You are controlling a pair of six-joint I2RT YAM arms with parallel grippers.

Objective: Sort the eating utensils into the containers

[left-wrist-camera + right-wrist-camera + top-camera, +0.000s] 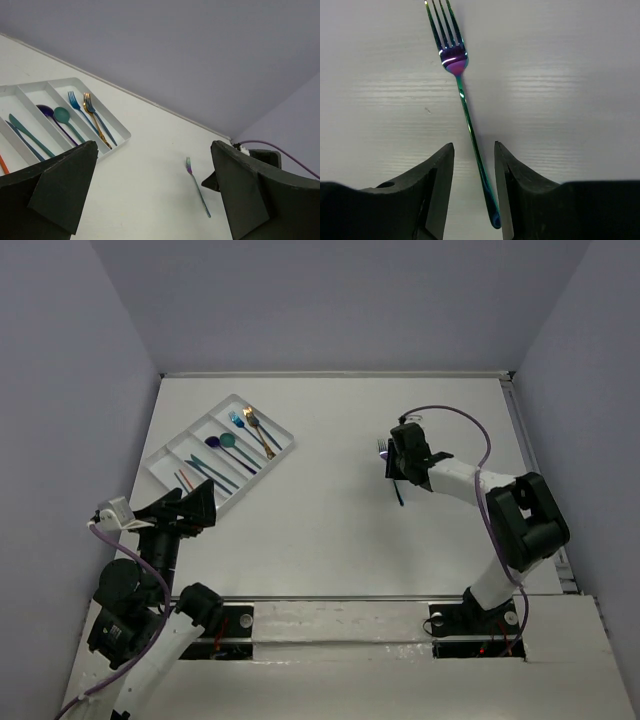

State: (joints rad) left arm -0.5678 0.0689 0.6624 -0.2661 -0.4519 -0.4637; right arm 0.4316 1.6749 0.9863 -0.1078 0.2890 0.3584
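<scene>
An iridescent teal-purple fork (462,97) lies flat on the white table, right of centre (398,492), and also shows in the left wrist view (197,186). My right gripper (474,147) is low over it, open, with one finger on each side of the handle's lower end (392,466). My left gripper (154,150) is open wide and empty, raised near the tray's near end (197,502). The white cutlery tray (264,417) at the far left holds a blue and a gold fork (255,430), teal and navy spoons (228,442), and knives (210,468).
A purple cable (465,420) loops over the right arm. Grey walls enclose the table on the left, back and right. The tray's rim (107,112) shows at the left of the left wrist view.
</scene>
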